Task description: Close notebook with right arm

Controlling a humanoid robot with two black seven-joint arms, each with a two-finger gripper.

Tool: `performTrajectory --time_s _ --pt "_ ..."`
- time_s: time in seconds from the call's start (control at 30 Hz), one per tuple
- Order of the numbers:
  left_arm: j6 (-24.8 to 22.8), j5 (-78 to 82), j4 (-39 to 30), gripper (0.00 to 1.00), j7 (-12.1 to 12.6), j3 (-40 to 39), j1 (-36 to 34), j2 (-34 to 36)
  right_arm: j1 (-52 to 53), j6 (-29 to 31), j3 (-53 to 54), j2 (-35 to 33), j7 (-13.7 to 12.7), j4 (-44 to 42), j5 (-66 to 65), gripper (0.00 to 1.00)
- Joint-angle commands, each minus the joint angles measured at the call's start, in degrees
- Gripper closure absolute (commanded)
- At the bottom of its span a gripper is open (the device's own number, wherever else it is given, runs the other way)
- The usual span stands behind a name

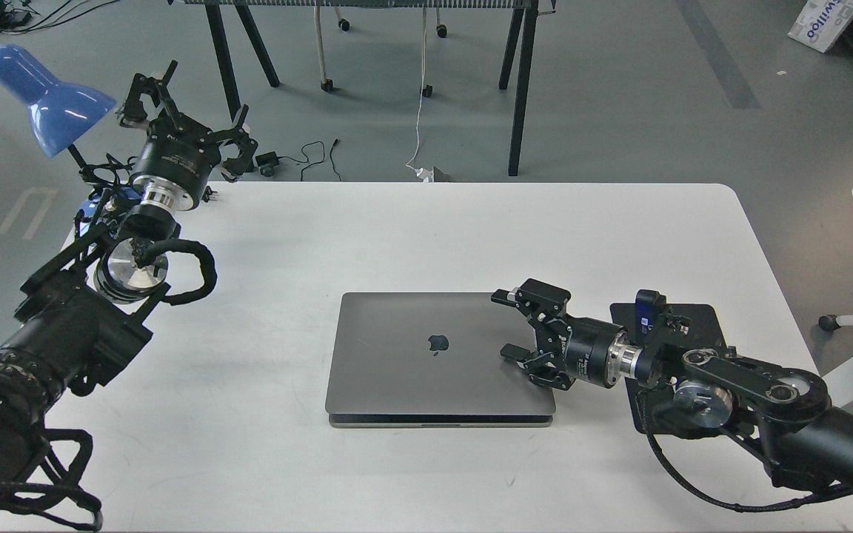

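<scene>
The notebook (426, 355) lies on the white table (412, 222), a space-grey laptop with a dark apple logo on its lid. The lid lies nearly flat on the base, with a thin dark gap at the front edge. My right gripper (506, 323) is open, its fingers (515, 352) spread over the lid's right part, the lower one on or just above it. The right arm (737, 385) comes in low from the right, with a blue block by the wrist. My left gripper (186, 100) is open and empty, raised at the table's far left corner.
A black mouse pad (700, 318) lies under the right arm at the table's right side. A blue desk lamp (45, 100) stands at the far left. Table legs and cables are on the floor beyond the far edge.
</scene>
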Motion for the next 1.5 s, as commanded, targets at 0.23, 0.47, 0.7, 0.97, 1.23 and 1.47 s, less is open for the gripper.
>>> performTrajectory --time_s 0.23,0.47,0.7,0.97,1.23,1.47 --pt "0.0 0.03 -0.01 0.0 0.01 0.01 0.0 0.0 0.26 -1.91 -1.13 0.17 -1.53 -0.19 -0.81 0.0" --pt "0.0 -0.06 -0.01 0.0 0.01 0.01 0.0 0.0 0.0 -0.51 12.38 -0.35 -0.74 0.6 -0.19 0.0" --pt "0.0 0.03 -0.01 0.0 0.01 0.01 0.0 0.0 0.96 0.55 33.56 -0.44 -1.96 0.25 -0.02 0.0" --pt "0.0 0.03 -0.01 0.0 0.01 0.09 0.0 0.0 1.93 -4.11 46.68 1.14 -4.16 -6.33 10.77 0.0" --pt "0.0 0.03 -0.01 0.0 0.01 0.09 0.0 0.0 6.93 -4.2 46.68 1.31 -5.92 -15.65 26.96 0.0" --pt "0.0 0.03 -0.01 0.0 0.01 0.09 0.0 0.0 7.82 -4.28 46.6 2.55 -5.92 -16.98 27.05 0.0"
